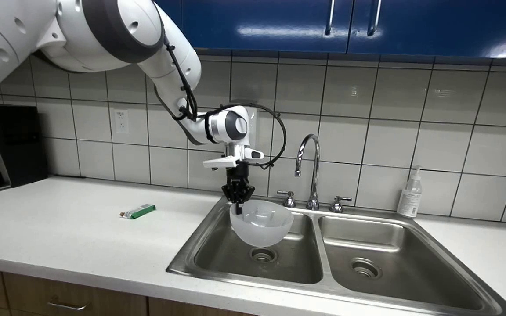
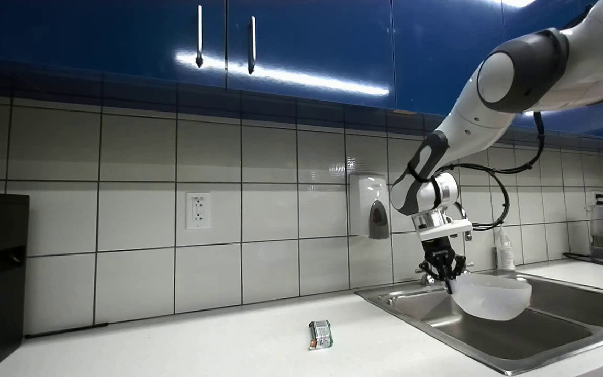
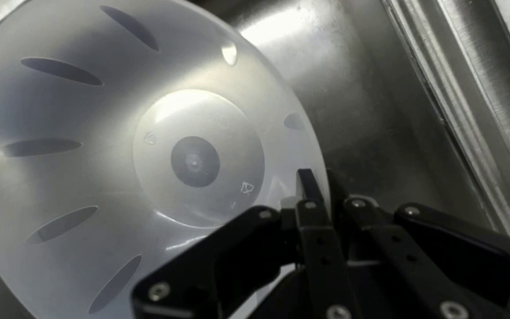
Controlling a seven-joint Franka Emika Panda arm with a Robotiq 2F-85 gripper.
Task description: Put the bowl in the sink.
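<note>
A translucent white bowl (image 1: 262, 232) is over the sink's left basin in an exterior view, near the drain. It also shows in an exterior view (image 2: 492, 301) and fills the left of the wrist view (image 3: 82, 177). My gripper (image 1: 238, 208) points down and is shut on the bowl's rim, one finger inside and one outside, as the wrist view shows (image 3: 323, 186). The bowl is held upright, apparently above the basin floor. The steel sink (image 1: 323, 254) has two basins; its edge also shows in the wrist view (image 3: 474, 88).
A chrome faucet (image 1: 314, 175) with two handles stands behind the sink. A soap bottle (image 1: 410, 197) is at the back right corner. A green-wrapped bar (image 1: 139, 211) lies on the white counter (image 1: 81, 237). A black coffee maker (image 1: 11, 145) and a wall dispenser (image 2: 368, 207) also show.
</note>
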